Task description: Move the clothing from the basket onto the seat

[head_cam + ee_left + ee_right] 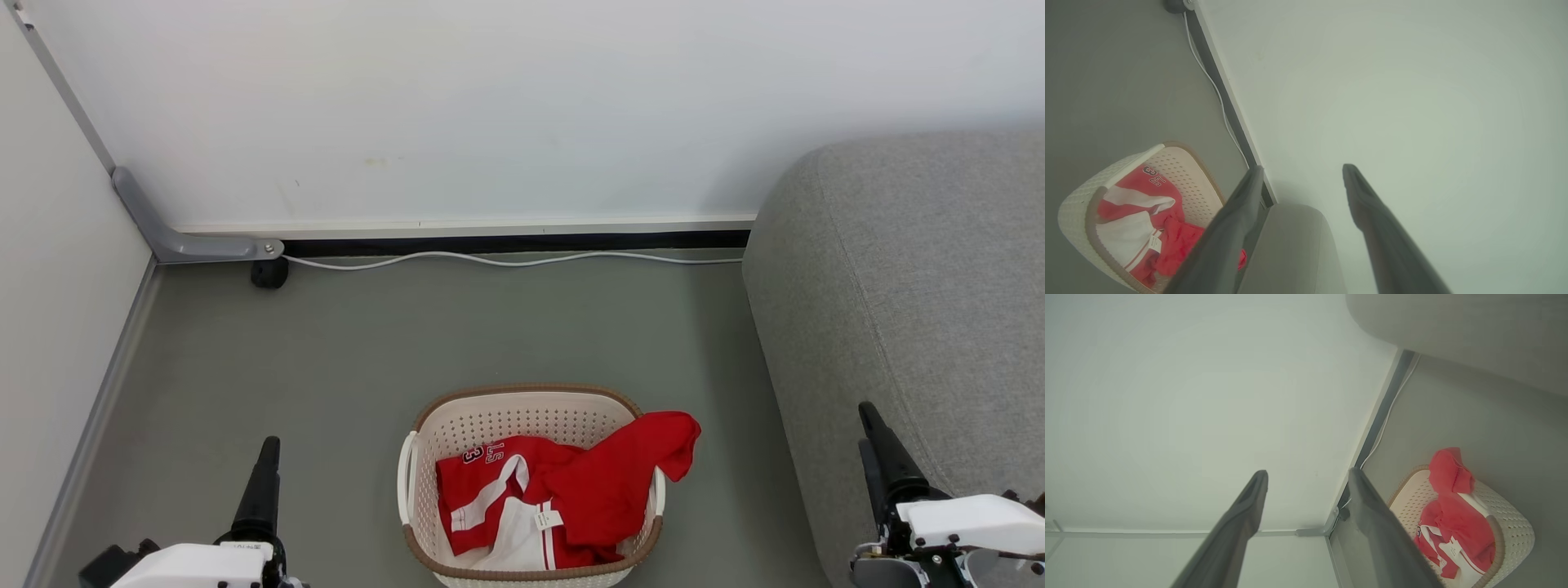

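From the head: clothing point(563, 498) heaped inside the basket point(526, 389), low in the middle on the floor point(326, 351), one red fold draped over the right rim toward the seat point(914, 269). No garment on the visible part of the seat, which stands just beside the basket to the right. Judged at the very start: nothing carried across, every piece left to lift out and lay on the cushion. At the lower left, the left gripper point(268, 457), pointing up and away toward the wall point(490, 106), well apart from the basket, over bare floor. At the lower right, the right gripper point(875, 433), seen against the seat's front edge, likewise pointing away, touching nothing as far as can be told. Along the foot of the wall, a white cable point(506, 260), far from the work

From the left wrist: both dark fingers point(1384, 232) spread wide, nothing between them but wall and the seat's rounded end. Basket off to the lower left, partly behind one finger, red cloth with white panels and the number 3 lettering inside

From the right wrist: jaws likewise parted wide, holding nothing, aimed at the wall corner. Basket at the lower right, red fold hanging over its rim, seat across the top right

Likely next: bend down, bring one open gripper over the heap, pinch a fold
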Robot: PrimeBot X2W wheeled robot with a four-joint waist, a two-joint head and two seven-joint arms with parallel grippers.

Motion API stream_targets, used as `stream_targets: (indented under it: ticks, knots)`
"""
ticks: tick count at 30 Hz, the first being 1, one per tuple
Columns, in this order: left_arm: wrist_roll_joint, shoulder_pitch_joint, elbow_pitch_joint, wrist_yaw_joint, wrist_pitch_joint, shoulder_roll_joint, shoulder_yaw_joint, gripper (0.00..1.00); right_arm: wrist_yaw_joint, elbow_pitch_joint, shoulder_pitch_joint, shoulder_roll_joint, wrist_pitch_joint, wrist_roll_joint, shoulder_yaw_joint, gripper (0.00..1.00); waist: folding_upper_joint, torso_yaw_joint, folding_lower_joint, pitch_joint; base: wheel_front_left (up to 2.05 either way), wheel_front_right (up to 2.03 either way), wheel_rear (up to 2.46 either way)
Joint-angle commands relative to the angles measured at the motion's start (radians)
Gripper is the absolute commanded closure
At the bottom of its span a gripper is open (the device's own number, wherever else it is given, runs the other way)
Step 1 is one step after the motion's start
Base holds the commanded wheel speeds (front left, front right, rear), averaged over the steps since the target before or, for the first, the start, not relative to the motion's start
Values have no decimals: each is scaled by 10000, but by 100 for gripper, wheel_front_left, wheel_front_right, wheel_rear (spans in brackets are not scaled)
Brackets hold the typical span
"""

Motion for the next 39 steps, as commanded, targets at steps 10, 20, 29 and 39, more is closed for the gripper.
stream_targets:
  ticks: [10, 20, 29, 39]
  knots:
    - [1814, -766, -211, -55, -371, 286, -169, 0, 44, 23, -863, -378, -402, -1672, 420, 0, 0, -6, -2, 24, 0, 0, 0]
    - [3969, -955, -164, -63, -695, 456, -392, 0, 49, 331, -1146, -531, -725, -3528, 837, 0, 0, -21, -2, 41, 0, 0, 0]
    - [5519, -1133, 16, -70, -960, 570, -580, 0, 52, 580, -1349, -673, -989, -4938, 1159, 0, 0, -50, -2, 36, 0, 0, 0]
    - [6879, -1317, 157, -76, -1225, 642, -654, 0, 56, 744, -1591, -776, -1254, -6100, 1443, 0, 0, -85, -2, 30, 0, 0, 0]
